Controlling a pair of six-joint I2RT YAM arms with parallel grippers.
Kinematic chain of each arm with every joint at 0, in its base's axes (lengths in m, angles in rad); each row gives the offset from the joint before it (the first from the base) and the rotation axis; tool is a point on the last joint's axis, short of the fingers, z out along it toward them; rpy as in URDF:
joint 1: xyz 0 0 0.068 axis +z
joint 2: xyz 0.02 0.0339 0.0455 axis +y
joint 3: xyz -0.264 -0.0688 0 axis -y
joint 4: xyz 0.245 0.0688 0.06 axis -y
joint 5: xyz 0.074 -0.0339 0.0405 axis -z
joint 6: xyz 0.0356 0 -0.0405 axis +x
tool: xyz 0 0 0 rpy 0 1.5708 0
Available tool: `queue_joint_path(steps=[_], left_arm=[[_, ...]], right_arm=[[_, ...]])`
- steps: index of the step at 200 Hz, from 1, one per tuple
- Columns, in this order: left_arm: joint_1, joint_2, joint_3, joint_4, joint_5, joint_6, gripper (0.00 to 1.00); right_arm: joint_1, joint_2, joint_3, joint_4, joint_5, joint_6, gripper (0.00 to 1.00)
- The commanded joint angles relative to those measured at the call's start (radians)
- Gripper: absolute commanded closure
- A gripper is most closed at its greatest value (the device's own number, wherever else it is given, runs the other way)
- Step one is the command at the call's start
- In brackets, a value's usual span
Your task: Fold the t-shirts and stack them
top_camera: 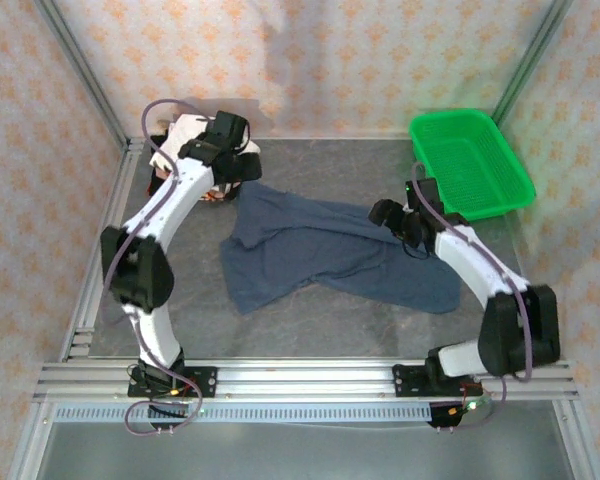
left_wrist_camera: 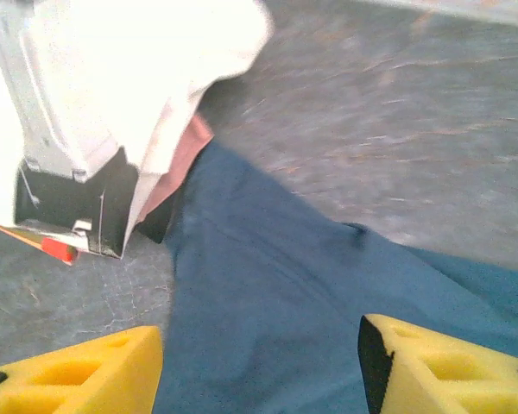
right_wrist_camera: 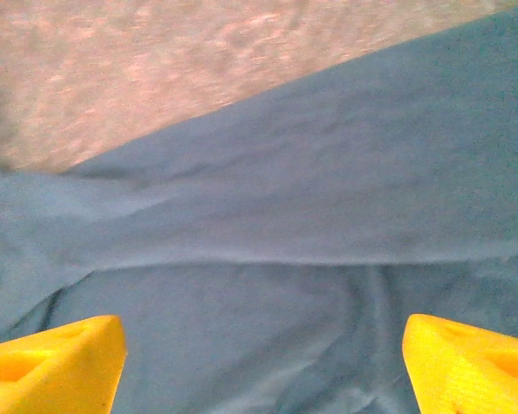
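A plain navy-blue t-shirt [top_camera: 320,255] lies loosely spread and creased across the middle of the table. Folded t-shirts [top_camera: 185,140] are piled at the back left, the top one white with black print [left_wrist_camera: 129,86] and a red-orange edge [left_wrist_camera: 56,248] beneath. My left gripper [top_camera: 248,172] hovers over the blue shirt's [left_wrist_camera: 268,293] back-left corner, beside the pile. Its jaws [left_wrist_camera: 259,371] are open with nothing between them. My right gripper [top_camera: 387,214] is over the shirt's right part [right_wrist_camera: 285,198], and its jaws [right_wrist_camera: 263,366] stand open and wide above the cloth.
A green mesh basket [top_camera: 470,165] stands at the back right. Patterned walls and metal frame posts [top_camera: 80,75] enclose the grey table [top_camera: 320,160]. Bare tabletop [left_wrist_camera: 397,112] shows beyond the shirt's edge.
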Motion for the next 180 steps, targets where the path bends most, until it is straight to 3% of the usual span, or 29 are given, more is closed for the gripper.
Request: queue_joint_path(steps=[1, 56, 101, 180], left_arm=[[-0.081, -0.056, -0.099, -0.089, -0.085, 0.155, 0.37], [-0.234, -0.016, -0.253, -0.08, -0.239, 0.26, 0.39], [-0.299, 0.126, -0.262, -0.038, -0.292, 0.281, 0.53], [-0.321, 0.321, -0.164, -0.001, -0.398, 0.304, 0.6]], right_arm=[[0.023, -0.119, -0.057, 0.015, -0.055, -0.021, 0.0], [0.038, -0.313, -0.148, 0.02, -0.124, 0.027, 0.01], [0.063, -0.321, -0.167, 0.011, -0.143, 0.042, 0.01], [0.065, -0.328, -0.169, 0.001, -0.15, 0.043, 0.01]])
